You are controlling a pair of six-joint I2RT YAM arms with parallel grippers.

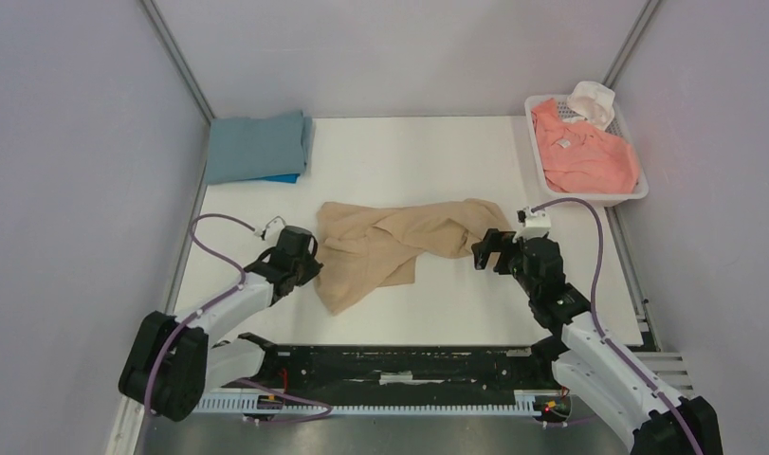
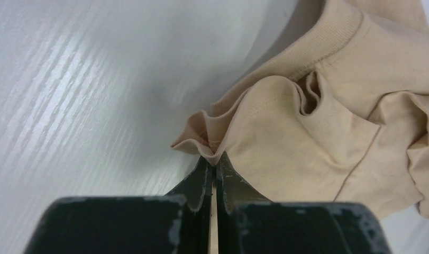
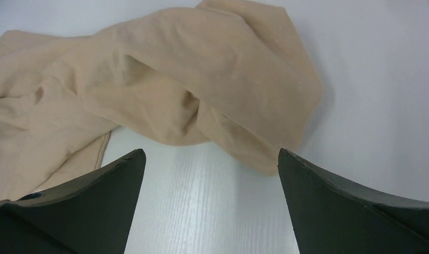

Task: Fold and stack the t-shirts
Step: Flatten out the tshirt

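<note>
White table (image 1: 437,152): tan tee (image 1: 380,248) in clenched L claw (image 2: 214,168), R claw (image 3: 211,159) agape; blue tees (image 1: 259,147) far-left, basket (image 1: 594,201) far-right.

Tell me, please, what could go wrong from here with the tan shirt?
The left gripper is shut on only a small gathered tip of the tan t-shirt, so the cloth may slip out under a pull. That pinch seems to catch more than one layer, so it might lift bunched rather than flat. The right gripper stands open, short of the cloth; a one-sided pull would probably just drag it.
</note>
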